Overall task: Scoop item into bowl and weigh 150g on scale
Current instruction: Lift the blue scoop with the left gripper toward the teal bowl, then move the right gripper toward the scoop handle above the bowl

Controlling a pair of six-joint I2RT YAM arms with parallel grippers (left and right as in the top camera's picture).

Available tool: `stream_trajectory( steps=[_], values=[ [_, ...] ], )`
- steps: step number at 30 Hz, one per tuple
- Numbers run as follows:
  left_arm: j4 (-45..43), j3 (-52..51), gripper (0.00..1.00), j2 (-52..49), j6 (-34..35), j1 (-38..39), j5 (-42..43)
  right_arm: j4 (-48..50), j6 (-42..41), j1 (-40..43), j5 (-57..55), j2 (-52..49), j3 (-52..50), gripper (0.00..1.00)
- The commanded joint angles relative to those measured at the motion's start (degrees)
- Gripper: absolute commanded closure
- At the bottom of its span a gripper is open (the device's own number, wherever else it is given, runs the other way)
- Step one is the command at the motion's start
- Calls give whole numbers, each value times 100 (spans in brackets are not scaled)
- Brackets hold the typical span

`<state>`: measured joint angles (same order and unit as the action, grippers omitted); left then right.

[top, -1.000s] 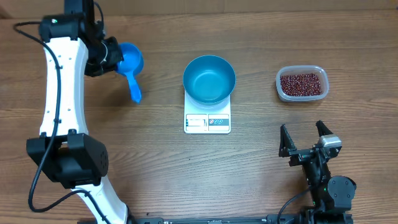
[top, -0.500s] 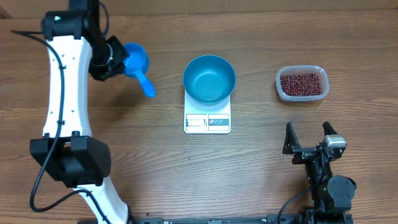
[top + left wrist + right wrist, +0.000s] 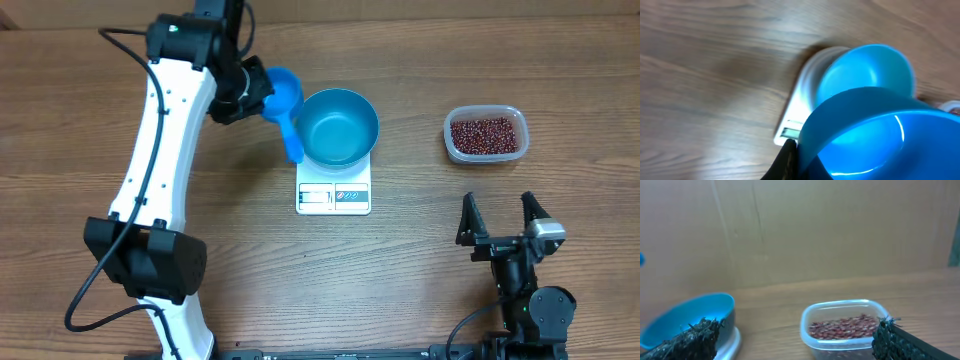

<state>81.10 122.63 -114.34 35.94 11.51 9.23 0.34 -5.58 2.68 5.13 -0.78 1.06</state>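
The blue bowl [image 3: 336, 127] stands empty on the white scale [image 3: 333, 197] at mid-table. My left gripper [image 3: 250, 92] is shut on a small blue scoop [image 3: 283, 98], held just left of the bowl's rim with its handle [image 3: 294, 146] pointing down toward the table. In the left wrist view the scoop [image 3: 865, 135] fills the foreground with no beans in it, and the bowl [image 3: 867, 70] and scale [image 3: 792, 117] lie beyond. The red-brown beans [image 3: 486, 135] sit in a clear tub [image 3: 447, 135] at the right. My right gripper [image 3: 502, 222] stands open near the front edge, short of the tub [image 3: 807, 330].
The left arm's white links [image 3: 155, 170] stretch from the front left across the table to the back. The right wrist view also shows the bowl [image 3: 690, 317] at its left edge and a brown board wall [image 3: 815, 230] behind the table.
My left arm has swung right, carrying the scoop from the far left to the bowl's left rim. The right gripper has drifted slightly right and stays open.
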Motion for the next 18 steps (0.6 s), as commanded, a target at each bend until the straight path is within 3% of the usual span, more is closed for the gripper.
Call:
stream_trajectory(
  steps=[1,8,14,18],
  values=[
    [-136,286,96,111,293,101,50,-103,-955,17,85,59,160,0],
    [-260,354,96,111,658,229,118,-1241,-964,57,136,-275,1276,0],
    [-251,354,96,111,1235,269,162,-2323,-962,61,216,-1676,2747,0],
    [-326,354,96,111,1252,278,286,-2791,-964,61,608,-2824,3744,0]
  ],
)
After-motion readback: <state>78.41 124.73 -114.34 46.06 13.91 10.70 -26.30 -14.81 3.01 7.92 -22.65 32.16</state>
